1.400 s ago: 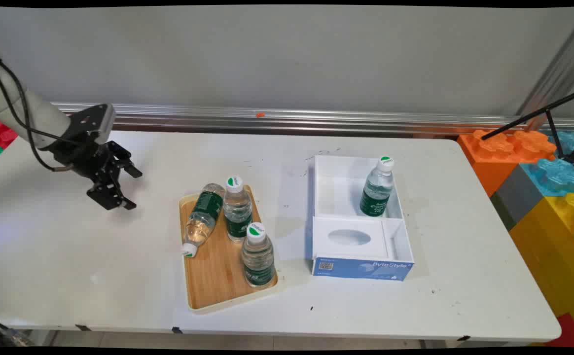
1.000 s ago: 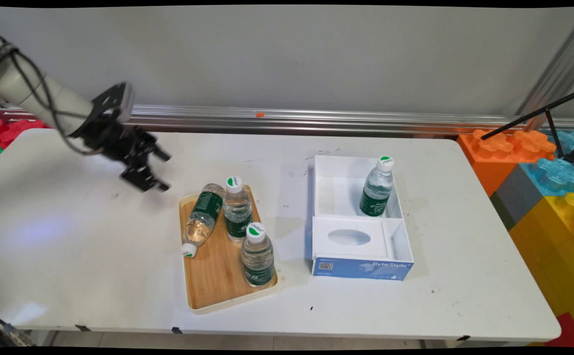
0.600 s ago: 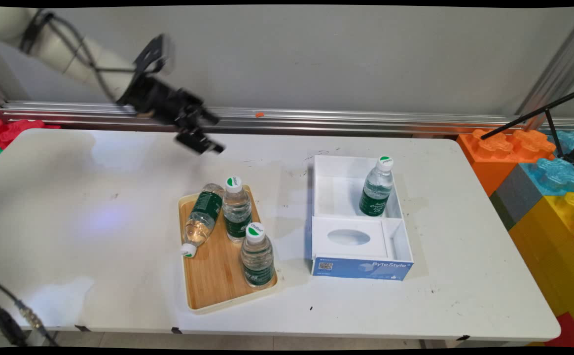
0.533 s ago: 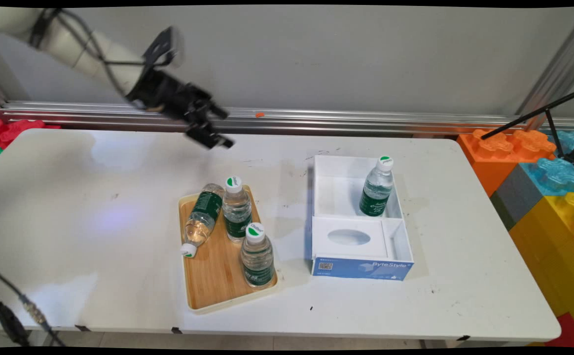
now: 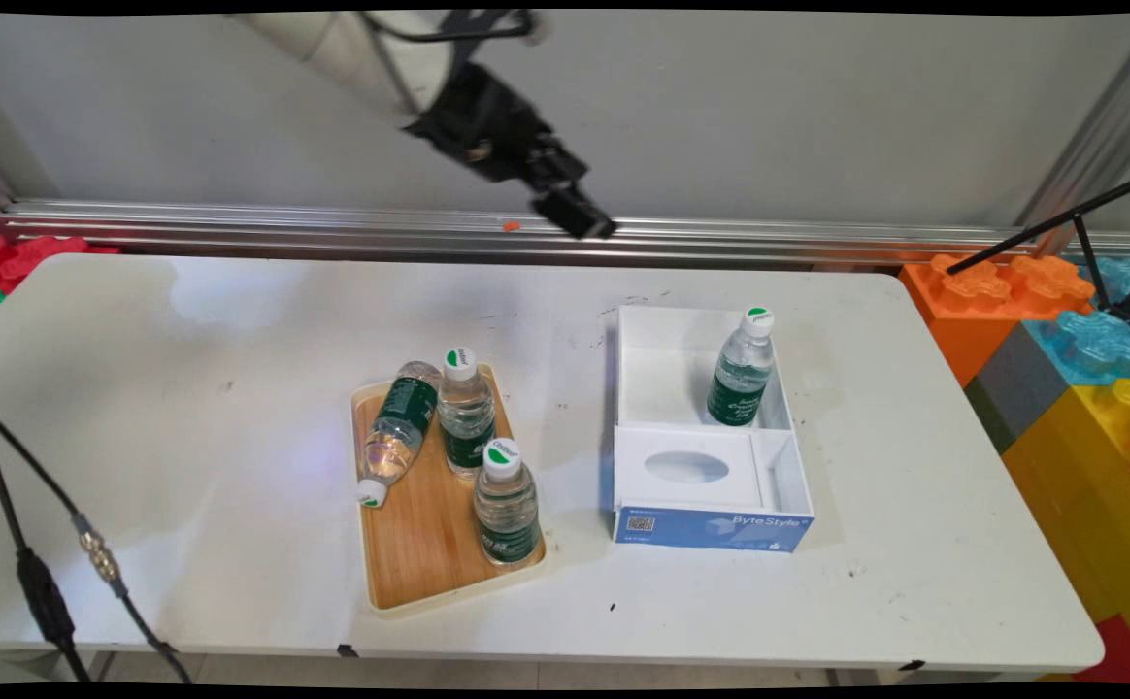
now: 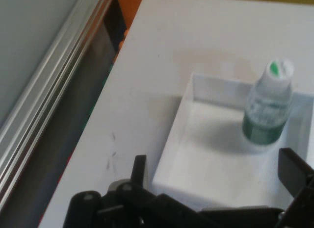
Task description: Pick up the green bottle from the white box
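Raised high over the table's [image 5: 186,388] far side, the gripper [image 5: 575,209] [image 6: 216,181] hangs in the air with its fingers [image 6: 296,170] spread wide apart, holding nothing and touching nothing. In the hand view, the two black fingers frame the near part of a white box [image 6: 191,154], in whose open compartment a small water bottle [image 6: 269,110] stands upright with a white cap marked in green and a dark green label.

On the blue front of the box [image 5: 711,529] the words "ByteStyle" can be read, beside a small square code. The bottle labels carry white lettering too small to read.

The boxed bottle [image 5: 745,369] stands in the box's far compartment, below the gripper and to its right in the main view, well apart from it. Left of the box lies a wooden tray [image 5: 429,558] with a cream rim. Two bottles stand upright on it, one at the far end [image 5: 466,413] and one near the right rim [image 5: 507,503], and a third bottle [image 5: 395,432] lies on its side with its cap towards the near left.
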### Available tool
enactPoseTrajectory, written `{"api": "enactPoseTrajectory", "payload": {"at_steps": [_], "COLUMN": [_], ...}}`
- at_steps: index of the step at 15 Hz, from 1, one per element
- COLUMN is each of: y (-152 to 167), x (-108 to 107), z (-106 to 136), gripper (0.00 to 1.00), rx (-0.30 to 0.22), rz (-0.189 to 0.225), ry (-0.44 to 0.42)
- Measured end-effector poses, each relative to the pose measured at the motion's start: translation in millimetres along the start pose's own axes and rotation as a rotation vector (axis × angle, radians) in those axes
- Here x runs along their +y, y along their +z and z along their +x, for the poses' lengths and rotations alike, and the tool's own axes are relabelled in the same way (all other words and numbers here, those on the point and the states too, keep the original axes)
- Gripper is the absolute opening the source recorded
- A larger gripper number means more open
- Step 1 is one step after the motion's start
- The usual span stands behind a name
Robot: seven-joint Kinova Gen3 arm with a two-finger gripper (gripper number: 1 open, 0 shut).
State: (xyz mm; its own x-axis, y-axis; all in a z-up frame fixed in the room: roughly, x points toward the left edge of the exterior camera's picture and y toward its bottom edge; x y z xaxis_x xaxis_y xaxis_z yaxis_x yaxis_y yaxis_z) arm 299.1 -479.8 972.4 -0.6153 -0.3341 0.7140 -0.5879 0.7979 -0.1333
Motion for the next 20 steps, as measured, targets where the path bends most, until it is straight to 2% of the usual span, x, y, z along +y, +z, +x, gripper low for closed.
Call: {"api": "enactPoseTrajectory", "payload": {"at_steps": [2,4,6,10,15,20], "y": [11,23,38,73,118,166], "x": [28,49,70,102,122,126], "z": [25,36,43,55,56,41], "gripper": [1.00,1.00,1.00,1.00,1.00,1.00], "rx": [-0.022,-0.057,-0.101,-0.153,-0.181,-0.179], "rz": [0.015,0.028,0.043,0.054,0.043,0.049], "ry": [-0.033,-0.070,-0.119,-0.181,-0.201,-0.208]}}
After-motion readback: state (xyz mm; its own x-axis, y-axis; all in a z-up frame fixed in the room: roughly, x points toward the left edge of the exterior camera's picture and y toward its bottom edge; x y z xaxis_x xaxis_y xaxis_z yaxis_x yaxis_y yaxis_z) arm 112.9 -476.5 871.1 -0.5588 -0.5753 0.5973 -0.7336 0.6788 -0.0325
